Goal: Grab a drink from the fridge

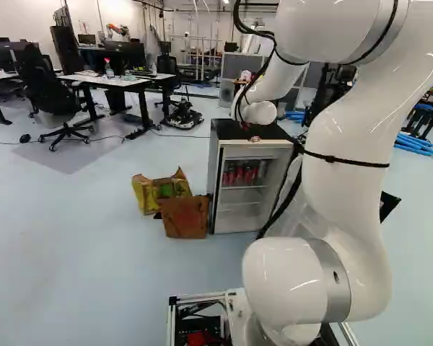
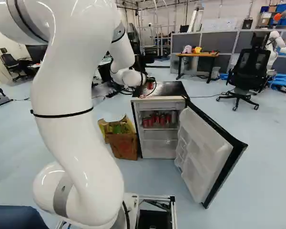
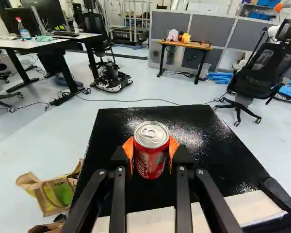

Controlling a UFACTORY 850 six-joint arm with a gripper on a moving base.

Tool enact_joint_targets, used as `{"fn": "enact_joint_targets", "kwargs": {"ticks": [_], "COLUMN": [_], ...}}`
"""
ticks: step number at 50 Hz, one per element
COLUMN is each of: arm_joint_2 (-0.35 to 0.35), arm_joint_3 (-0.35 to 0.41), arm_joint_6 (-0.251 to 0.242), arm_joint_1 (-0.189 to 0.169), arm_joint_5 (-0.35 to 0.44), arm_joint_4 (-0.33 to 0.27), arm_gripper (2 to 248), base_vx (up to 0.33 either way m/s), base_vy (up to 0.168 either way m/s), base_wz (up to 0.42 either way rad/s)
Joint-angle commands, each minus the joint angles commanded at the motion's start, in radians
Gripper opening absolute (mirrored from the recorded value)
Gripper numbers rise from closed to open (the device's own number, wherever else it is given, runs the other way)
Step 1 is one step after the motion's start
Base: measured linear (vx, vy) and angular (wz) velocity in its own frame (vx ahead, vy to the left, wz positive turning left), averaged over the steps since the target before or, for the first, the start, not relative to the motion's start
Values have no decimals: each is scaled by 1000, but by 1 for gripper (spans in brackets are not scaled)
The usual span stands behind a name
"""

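Over the top of the fridge (image 2: 164, 89), my gripper (image 2: 148, 89) shows small beyond the arm in the right base view. In the wrist view the gripper (image 3: 151, 151) is shut on a red drink can (image 3: 151, 162), its orange pads pressing from both sides. The can is upright; whether its bottom touches the black fridge top (image 3: 199, 141) cannot be told. Below, the fridge door (image 2: 207, 152) stands wide open, and several red cans (image 2: 157, 120) are on an upper shelf inside.
Paper bags (image 1: 185, 216) stand on the floor against the fridge's side. The open door swings out towards the base at the right of the right base view. Beyond are desks (image 1: 115, 81), an office chair (image 2: 248, 67), a wooden table (image 2: 198, 54) and another robot (image 2: 276, 43).
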Motion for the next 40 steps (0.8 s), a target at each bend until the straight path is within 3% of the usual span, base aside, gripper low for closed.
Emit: {"fn": "enact_joint_targets", "kwargs": {"ticks": [40], "arm_joint_2": [-79], "arm_joint_3": [-97], "arm_joint_6": [0], "arm_joint_1": [37], "arm_joint_5": [-57], "arm_joint_4": [0], "arm_gripper": [93], "base_vx": [0], "base_vy": [0], "base_wz": [0]}}
